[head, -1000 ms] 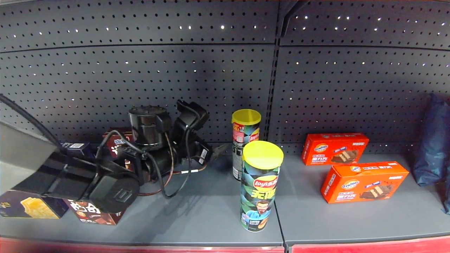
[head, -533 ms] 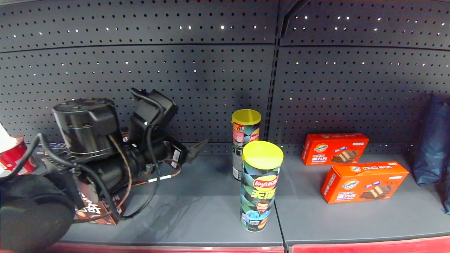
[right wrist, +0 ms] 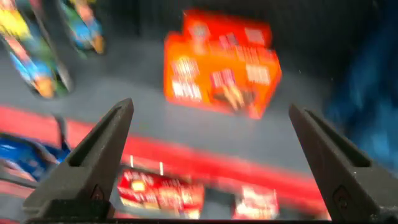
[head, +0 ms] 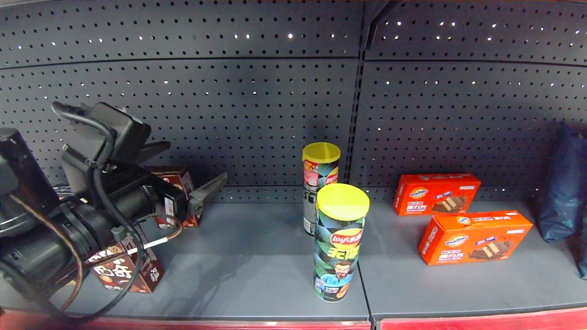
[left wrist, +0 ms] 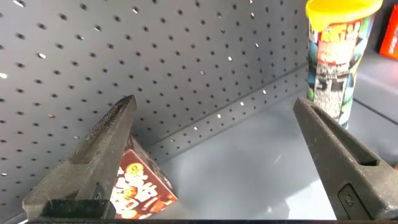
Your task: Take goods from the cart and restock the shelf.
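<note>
**Both claws wide, nothing gripped**

Holds the left gripper (head: 197, 159) spread wide and empty over the left part of the grey shelf (head: 257, 261), with the tips aimed at the pegboard back wall (head: 257, 105). Holds the right gripper (right wrist: 211, 106) just as wide and just as empty, out in front of the shelf's right part and above its red front lip (right wrist: 186, 158). Sees some red packets (right wrist: 161, 193) below that lip, too blurred to name.

Has a dark brown snack box (left wrist: 143, 190) just beyond one of the left fingers (left wrist: 102, 149). Shows it upright at the foot of the back wall and partly covered by that finger; cannot tell whether the two touch. Covers with the left arm part of a second brown box (head: 110, 275), which sits at the shelf's front edge.

Finds two tall tubes with yellow lids to the right, well apart from the left claw and both upright. Places the rear chip can (head: 320, 183) near the back wall. Places the front chip can (head: 340, 243) just before it, a little to the right and close to the front lip.

Finds past these a rear orange box (head: 435, 193) and a front orange box (head: 474, 236), standing on their long edges, near each other but apart. Ends the row at the far right with a dark blue bag (head: 562, 188).
</note>
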Robot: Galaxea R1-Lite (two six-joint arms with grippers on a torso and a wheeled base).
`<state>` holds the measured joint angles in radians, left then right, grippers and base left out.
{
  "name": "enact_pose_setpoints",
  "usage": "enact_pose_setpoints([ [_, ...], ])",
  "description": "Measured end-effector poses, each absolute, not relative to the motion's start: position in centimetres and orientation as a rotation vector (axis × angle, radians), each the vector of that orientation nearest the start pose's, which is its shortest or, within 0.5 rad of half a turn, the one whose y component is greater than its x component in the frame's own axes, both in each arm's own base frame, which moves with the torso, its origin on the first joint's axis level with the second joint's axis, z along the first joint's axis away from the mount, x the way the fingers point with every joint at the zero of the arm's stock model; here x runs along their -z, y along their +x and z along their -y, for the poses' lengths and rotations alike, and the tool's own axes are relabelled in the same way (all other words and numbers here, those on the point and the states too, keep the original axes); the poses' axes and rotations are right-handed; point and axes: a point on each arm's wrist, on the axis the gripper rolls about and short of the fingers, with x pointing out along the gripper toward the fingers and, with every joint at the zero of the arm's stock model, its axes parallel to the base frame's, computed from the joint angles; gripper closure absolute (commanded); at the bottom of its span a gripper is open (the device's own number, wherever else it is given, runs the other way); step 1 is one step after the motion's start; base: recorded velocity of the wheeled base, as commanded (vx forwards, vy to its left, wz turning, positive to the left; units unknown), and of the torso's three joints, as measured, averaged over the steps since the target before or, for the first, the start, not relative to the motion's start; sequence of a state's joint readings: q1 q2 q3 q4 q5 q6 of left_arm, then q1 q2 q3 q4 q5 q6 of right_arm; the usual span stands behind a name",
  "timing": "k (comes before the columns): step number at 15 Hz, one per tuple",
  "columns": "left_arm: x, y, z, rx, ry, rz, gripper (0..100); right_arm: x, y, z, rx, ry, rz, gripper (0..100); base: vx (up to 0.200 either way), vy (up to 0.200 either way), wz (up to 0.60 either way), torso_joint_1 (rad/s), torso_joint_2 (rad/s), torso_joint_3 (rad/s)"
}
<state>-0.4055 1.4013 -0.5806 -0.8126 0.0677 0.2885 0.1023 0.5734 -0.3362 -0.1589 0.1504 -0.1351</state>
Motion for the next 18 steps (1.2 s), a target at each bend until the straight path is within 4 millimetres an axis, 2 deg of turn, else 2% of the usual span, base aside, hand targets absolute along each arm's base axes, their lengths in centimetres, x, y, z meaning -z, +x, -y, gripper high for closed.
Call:
enact_pose_setpoints([
  [2, -21.8, 20.9, 8.7, 0.333, 0.288, 0.04, 0, -20.1, 7.2, -1.9, -0.331, -0.104, -0.14, 0, 0.0, 0.0, 0.0, 0.0, 0.0, 0.0],
  [4, -21.3, 21.0, 8.7, 0.335, 0.292, 0.025, 0, -20.1, 10.1, -4.2, -0.397, -0.05, -0.25, 0, 0.0, 0.0, 0.0, 0.0, 0.0, 0.0],
  [10, -20.2, 22.0, 9.1, 0.341, 0.305, -0.007, 0, -18.8, 15.9, -9.3, -0.49, -0.068, -0.443, 0, 0.0, 0.0, 0.0, 0.0, 0.0, 0.0],
  [13, -19.6, 22.1, 9.0, 0.337, 0.311, -0.033, 0, -17.7, 17.9, -10.8, -0.497, -0.091, -0.5, 0, 0.0, 0.0, 0.0, 0.0, 0.0, 0.0],
  [18, -19.3, 22.7, 9.0, 0.333, 0.32, -0.048, 0, -16.5, 18.6, -12.2, -0.534, -0.119, -0.556, 0, 0.0, 0.0, 0.0, 0.0, 0.0, 0.0],
])
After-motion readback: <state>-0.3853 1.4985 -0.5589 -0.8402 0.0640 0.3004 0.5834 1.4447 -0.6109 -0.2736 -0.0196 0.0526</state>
